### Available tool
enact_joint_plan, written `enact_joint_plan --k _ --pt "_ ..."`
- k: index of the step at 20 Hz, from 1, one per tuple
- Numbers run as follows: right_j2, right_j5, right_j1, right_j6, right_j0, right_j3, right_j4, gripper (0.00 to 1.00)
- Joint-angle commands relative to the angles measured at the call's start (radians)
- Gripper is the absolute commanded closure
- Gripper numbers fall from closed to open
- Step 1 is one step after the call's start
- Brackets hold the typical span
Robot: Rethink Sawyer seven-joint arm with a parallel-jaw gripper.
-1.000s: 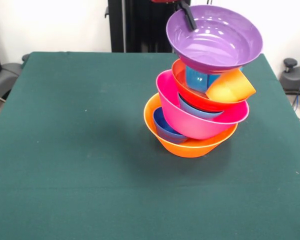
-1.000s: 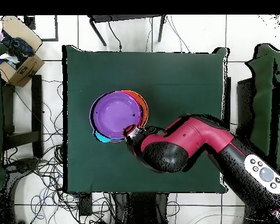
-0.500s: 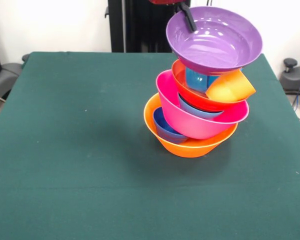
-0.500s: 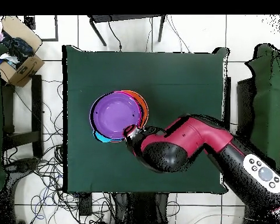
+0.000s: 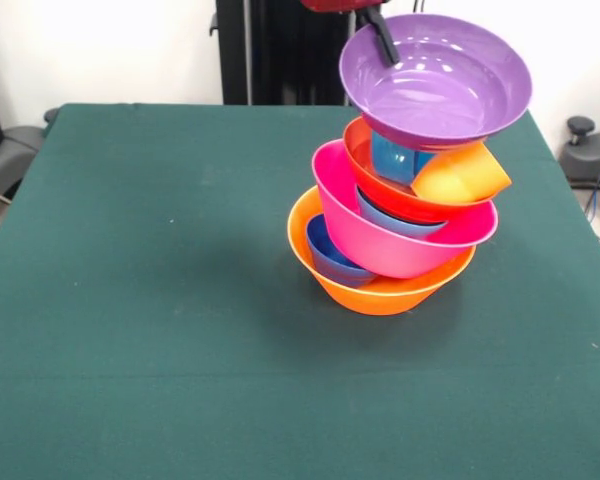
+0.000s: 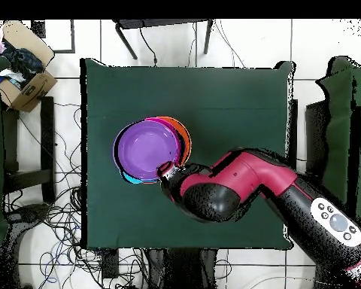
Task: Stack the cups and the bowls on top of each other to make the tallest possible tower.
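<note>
The tower stands right of the table's middle, leaning right. Its base is the large orange bowl [image 5: 380, 295], with a dark blue bowl [image 5: 330, 257] inside. Above come the pink bowl [image 5: 380, 245], a shallow light blue bowl [image 5: 400, 222] and the red-orange bowl [image 5: 400, 205]. A light blue cup [image 5: 392, 160] and a tilted orange cup [image 5: 460, 172] rest in the red-orange bowl. The purple bowl [image 5: 440, 85] [image 6: 142, 150] is tipped just over the cups. My gripper [image 5: 385, 45] [image 6: 168, 170] is shut on its far rim.
The green table [image 5: 130, 250] [image 6: 229, 98] carries only the tower. In the overhead view the red arm [image 6: 244, 184] crosses the table's near right part. A cardboard box [image 6: 22, 83] sits on the floor off the left edge.
The purple bowl, held by my gripper, has shifted slightly to the right in the front view. The rest of the tower has not moved.
</note>
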State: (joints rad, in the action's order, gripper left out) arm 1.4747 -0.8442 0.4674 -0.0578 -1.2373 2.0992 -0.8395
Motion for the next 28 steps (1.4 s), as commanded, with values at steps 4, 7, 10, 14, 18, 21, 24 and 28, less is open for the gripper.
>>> enact_joint_plan --k 4,7,10,14,18,21,24,28 --pt "-0.135 -0.003 -0.063 0.221 0.042 0.005 -0.110 1.00" --pt "-0.133 -0.006 -0.063 0.227 0.039 0.005 -0.110 1.00" --pt "-0.143 0.003 -0.074 0.230 0.039 0.001 -0.124 1.00" --pt "-0.143 0.004 -0.079 0.232 0.038 0.000 -0.127 1.00" --pt "-0.150 0.002 -0.086 0.250 0.038 -0.012 -0.130 1.00" --pt "-0.155 0.004 -0.088 0.255 0.040 -0.019 -0.134 1.00" --pt "-0.163 0.005 -0.095 0.266 0.042 -0.029 -0.135 1.00" --pt "-0.162 0.003 -0.089 0.267 0.041 -0.032 -0.131 1.00"
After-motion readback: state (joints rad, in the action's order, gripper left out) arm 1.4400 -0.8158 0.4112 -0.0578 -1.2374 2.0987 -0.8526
